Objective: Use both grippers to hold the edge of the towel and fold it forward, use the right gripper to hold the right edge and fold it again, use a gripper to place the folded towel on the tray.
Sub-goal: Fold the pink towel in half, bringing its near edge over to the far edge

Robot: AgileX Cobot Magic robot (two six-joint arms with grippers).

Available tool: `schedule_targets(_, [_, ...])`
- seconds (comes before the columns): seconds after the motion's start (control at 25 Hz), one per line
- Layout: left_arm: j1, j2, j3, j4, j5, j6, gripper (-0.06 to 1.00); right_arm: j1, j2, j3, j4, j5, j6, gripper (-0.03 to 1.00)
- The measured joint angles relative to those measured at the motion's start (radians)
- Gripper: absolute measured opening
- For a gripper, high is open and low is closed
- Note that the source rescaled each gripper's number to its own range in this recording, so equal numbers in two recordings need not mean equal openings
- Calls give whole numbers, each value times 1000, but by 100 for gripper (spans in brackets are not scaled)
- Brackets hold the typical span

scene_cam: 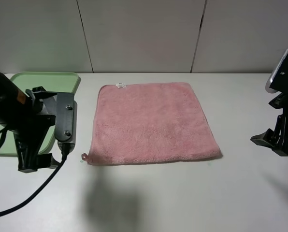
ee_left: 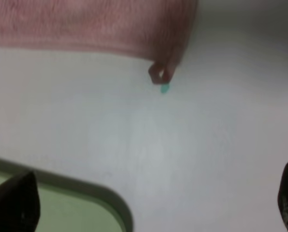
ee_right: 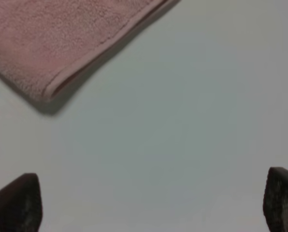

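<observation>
The pink towel [scene_cam: 153, 123] lies flat and unfolded on the white table, with its white tag [scene_cam: 120, 86] at the far left corner and its corner loop [scene_cam: 85, 156] at the near left. The light green tray [scene_cam: 47, 79] lies to its left. My left gripper [scene_cam: 37, 162] is open and empty, hovering by the tray's near right corner, left of the loop [ee_left: 161, 72]. My right gripper [scene_cam: 274, 142] is open and empty, well right of the towel's near right corner [ee_right: 47, 89]. The stitched hem [ee_right: 103, 46] shows in the right wrist view.
The left arm and its cable [scene_cam: 33, 195] cover part of the tray. A small green mark [ee_left: 164, 88] sits on the table next to the loop. A panelled wall [scene_cam: 144, 34] stands behind the table.
</observation>
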Motion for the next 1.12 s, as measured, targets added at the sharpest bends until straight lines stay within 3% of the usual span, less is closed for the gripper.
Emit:
schedule_targets(0.2, [-39,84,0,31,-69,1,98,0,0,0,8,-11,-12,100])
schedule_targets(1.12, [-42,275,-6,138,-267,3,98,0,0,0,9,-25,-15,100])
